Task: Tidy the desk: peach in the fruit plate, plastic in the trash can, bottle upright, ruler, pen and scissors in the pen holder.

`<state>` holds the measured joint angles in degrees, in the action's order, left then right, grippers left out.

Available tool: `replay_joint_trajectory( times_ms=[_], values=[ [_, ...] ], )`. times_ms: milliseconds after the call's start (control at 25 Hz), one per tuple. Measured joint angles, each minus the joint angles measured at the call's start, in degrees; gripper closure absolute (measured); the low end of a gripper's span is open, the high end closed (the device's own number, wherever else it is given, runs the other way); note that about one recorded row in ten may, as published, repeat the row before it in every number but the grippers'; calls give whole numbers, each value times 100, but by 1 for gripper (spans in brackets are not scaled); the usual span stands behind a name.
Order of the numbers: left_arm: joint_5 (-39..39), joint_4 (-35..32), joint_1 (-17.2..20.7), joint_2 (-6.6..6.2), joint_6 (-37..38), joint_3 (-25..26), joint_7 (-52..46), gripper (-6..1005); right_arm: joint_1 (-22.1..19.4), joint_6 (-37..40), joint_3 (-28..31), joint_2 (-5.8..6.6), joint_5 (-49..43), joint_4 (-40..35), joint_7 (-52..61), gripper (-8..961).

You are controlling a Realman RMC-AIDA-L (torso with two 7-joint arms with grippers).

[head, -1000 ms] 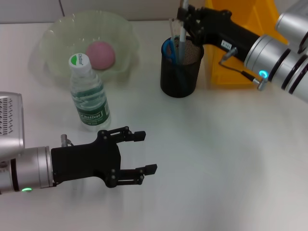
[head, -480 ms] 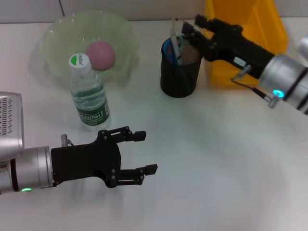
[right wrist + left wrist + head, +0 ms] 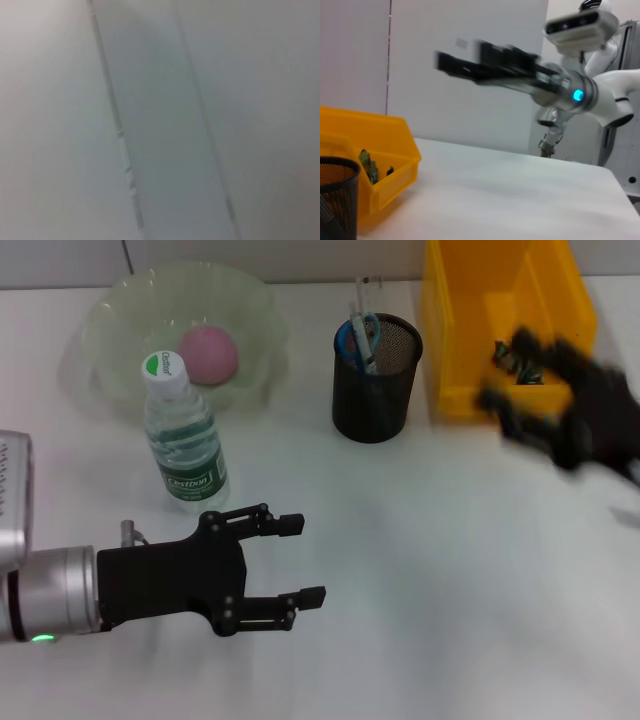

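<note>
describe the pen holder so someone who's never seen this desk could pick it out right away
At the far side of the white table, look just left of the yellow bin. The pen holder is the black mesh cup there, with blue-handled scissors and pens poking out, unlike the pale fruit plate or clear bottle.

open desk [image 3: 420, 570], bottle [image 3: 185, 440] beside bowl [image 3: 110, 330]

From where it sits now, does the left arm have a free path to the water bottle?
Probably yes. The left gripper is open, low over the table, and the upright water bottle stands just beyond it with nothing between them.
</note>
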<state>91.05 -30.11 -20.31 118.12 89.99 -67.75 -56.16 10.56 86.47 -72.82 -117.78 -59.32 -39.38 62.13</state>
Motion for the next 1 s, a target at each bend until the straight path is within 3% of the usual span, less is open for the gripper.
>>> replay_joint_trajectory(
  times_ms=[120, 160, 280, 360, 1000],
  values=[
    [30, -12, 49, -34, 166, 113, -30, 194, -203, 1076, 753, 16, -1471, -37, 52, 263],
    [58, -9, 54, -74, 235, 139, -91, 194, -233, 1685, 1155, 7, -2522, -79, 12, 240],
    [117, -2, 44, -129, 277, 122, -229, 194, -235, 1925, 1335, -24, -3228, -111, -9, 127],
    [199, 2, 24, -167, 292, 119, -374, 194, -215, 1819, 1384, -102, -3683, -113, -43, 127],
    [264, -14, 88, -155, 414, 152, -501, 194, -60, 1487, 1394, -152, -3735, -63, -67, 127]
  ],
)
